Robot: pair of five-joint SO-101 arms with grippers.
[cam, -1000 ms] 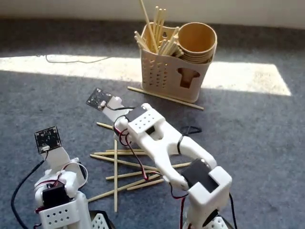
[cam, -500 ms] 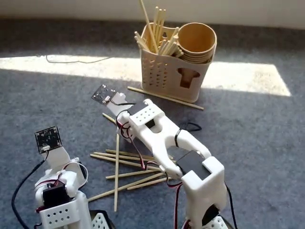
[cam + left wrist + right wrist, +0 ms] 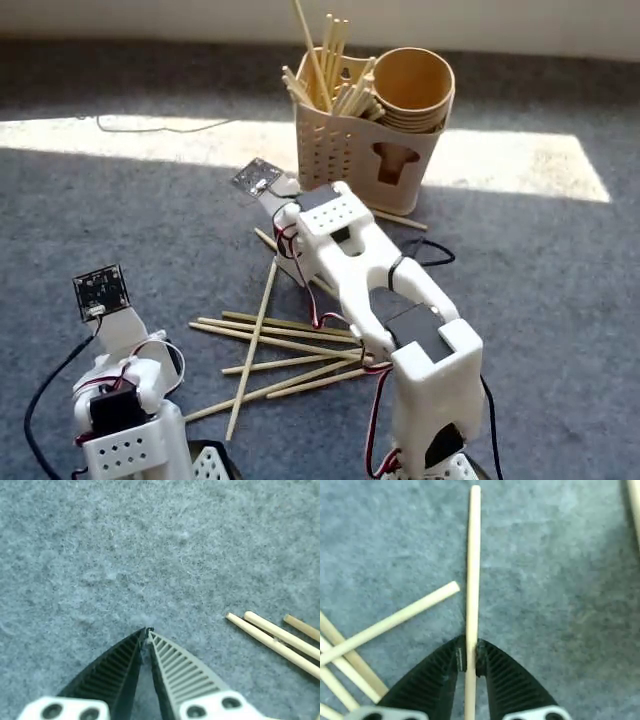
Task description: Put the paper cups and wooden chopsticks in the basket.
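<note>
Carpet, grey and partly sunlit, takes up the high view. The basket stands at its far side, with the stacked paper cups already inside next to a sheaf of upright chopsticks. More loose chopsticks lie scattered between the two arms, and one lies against the basket's foot. The right arm stretches towards the basket. The held chopstick slants out from under its wrist, just beyond the pile. The left arm sits folded near its base, well apart from the basket.

In the left wrist view, the left gripper is pressed tip to tip with nothing between, just above bare carpet. A few loose chopstick ends lie nearby.

In the right wrist view, the right gripper is clamped on the held chopstick, pinched at the fingertips, and the stick runs on well past them.

A wooden chopstick is light and stiff, but it is also round and smooth. Pinched off-centre, it is likely to pivot or slide, so a grip nearer the middle would be steadier. It should go into the basket tip first, since the basket is already crowded.
</note>
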